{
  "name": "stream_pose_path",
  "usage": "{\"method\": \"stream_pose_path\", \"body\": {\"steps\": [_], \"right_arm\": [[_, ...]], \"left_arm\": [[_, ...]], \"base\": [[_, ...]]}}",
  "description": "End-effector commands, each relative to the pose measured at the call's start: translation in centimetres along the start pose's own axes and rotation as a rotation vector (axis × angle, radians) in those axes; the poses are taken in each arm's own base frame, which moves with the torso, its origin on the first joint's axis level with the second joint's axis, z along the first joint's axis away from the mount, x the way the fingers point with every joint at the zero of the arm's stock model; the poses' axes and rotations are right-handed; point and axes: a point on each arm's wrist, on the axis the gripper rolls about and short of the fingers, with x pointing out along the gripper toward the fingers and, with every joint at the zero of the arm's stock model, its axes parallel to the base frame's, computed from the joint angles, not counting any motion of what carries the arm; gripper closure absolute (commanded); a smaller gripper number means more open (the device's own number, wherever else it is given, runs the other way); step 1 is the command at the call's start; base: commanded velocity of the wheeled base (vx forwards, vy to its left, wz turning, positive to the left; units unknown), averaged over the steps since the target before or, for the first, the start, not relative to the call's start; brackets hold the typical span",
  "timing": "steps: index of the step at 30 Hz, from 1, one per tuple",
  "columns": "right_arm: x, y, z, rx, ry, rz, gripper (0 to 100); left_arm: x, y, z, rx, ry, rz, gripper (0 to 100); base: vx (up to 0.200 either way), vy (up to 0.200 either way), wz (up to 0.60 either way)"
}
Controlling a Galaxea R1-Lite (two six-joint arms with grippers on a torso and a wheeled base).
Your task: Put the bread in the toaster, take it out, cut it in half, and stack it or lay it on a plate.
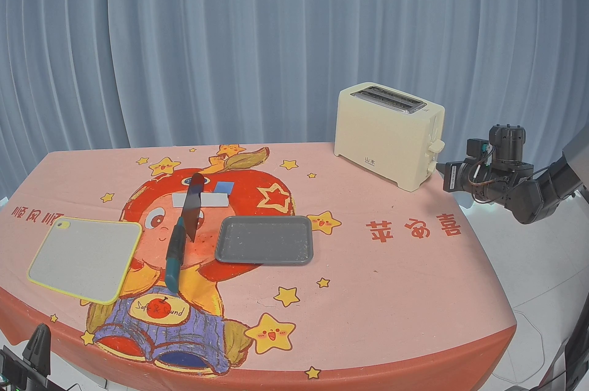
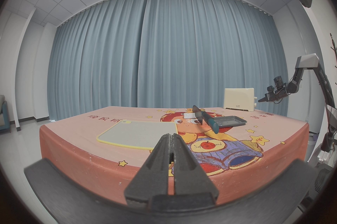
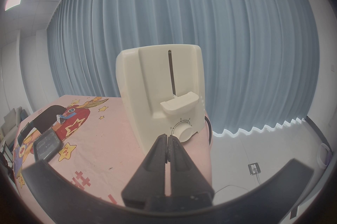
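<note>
— While the lever (image 3: 179,103) sits at the low end of its slot, how far along do you judge the task?
— Early, I think. The bread is probably inside the toaster (image 1: 388,134), but the slots hide it, so I cannot tell. Taking out, cutting and plating are all left to do. The knife (image 1: 184,230) lies between the cutting board (image 1: 86,258) and the plate (image 1: 265,239), untouched.
— And where is the toaster from the right gripper (image 1: 440,168)?
— On the table it stands at 2 o'clock. The gripper, fingers pressed together and holding nothing, is just beside its lever end, at 4 o'clock from it, tips near the dial (image 3: 183,131). Touching or not, I cannot tell.
— The left gripper (image 2: 172,137)?
— Also pressed together, holding nothing, low off the table edge at 7 o'clock.
</note>
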Motion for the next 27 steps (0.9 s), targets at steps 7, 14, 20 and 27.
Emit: {"method": "stream_pose_path", "body": {"steps": [7,14,20,27], "right_arm": [[2.3,-0.6,-0.4,0.002,0.002,-0.003,100],[3.6,-0.8,-0.6,0.002,-0.003,-0.006,100],[4.4,-1.2,-0.6,0.003,-0.008,-0.012,100],[4.6,-1.2,-1.0,0.004,0.003,-0.012,100]], "left_arm": [[0.0,0.0,-0.5,0.0,0.0,0.002,100],[0.0,0.0,-0.5,0.0,0.002,0.002,100],[0.0,0.0,-0.5,0.0,0.002,0.002,100],[0.0,0.0,-0.5,0.0,0.0,0.0,100]], "base": [[0.0,0.0,0.0],[0.0,0.0,0.0],[0.0,0.0,0.0],[0.0,0.0,0.0]]}}
